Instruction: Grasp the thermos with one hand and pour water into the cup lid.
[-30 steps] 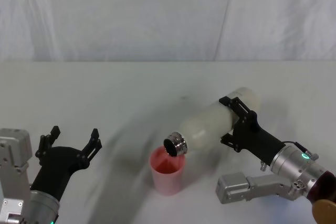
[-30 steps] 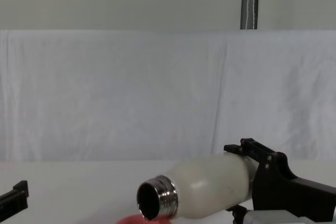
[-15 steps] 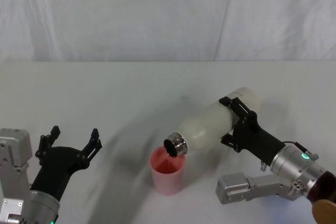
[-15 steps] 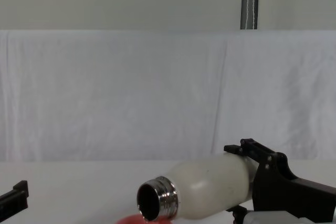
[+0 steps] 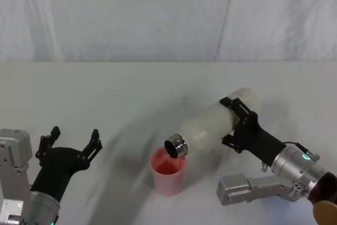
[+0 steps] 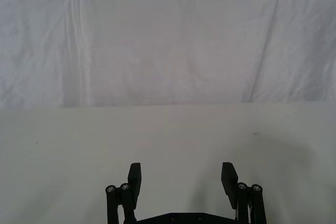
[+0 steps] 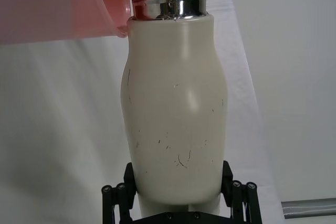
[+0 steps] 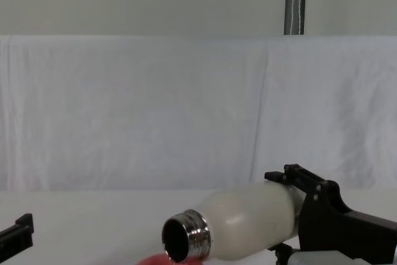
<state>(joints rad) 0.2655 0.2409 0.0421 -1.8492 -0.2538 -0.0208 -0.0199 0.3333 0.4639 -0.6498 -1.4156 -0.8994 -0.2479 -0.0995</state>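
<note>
I can read no brand, label or writing on anything here. The thermos point(image 5: 213, 125) is a cream-white matte bottle with rounded shoulders, a few fine dark scuffs on its body in the right wrist view, and a shiny threaded steel neck, uncapped. My right gripper point(image 5: 238, 123) is clamped around the lower body, holding the bottle tipped nearly flat, base toward 2 o'clock and open mouth toward 8 o'clock. The mouth hangs just over the rim of the cup lid, a small pink-red cup standing upright on the white table point(image 5: 105, 93), at about 6 o'clock from the table's centre. Its inside looks pink-red; I cannot tell whether there is water in it. My left gripper point(image 5: 71, 142) sits at 8 o'clock, well apart from the cup, fingers spread and empty.
</note>
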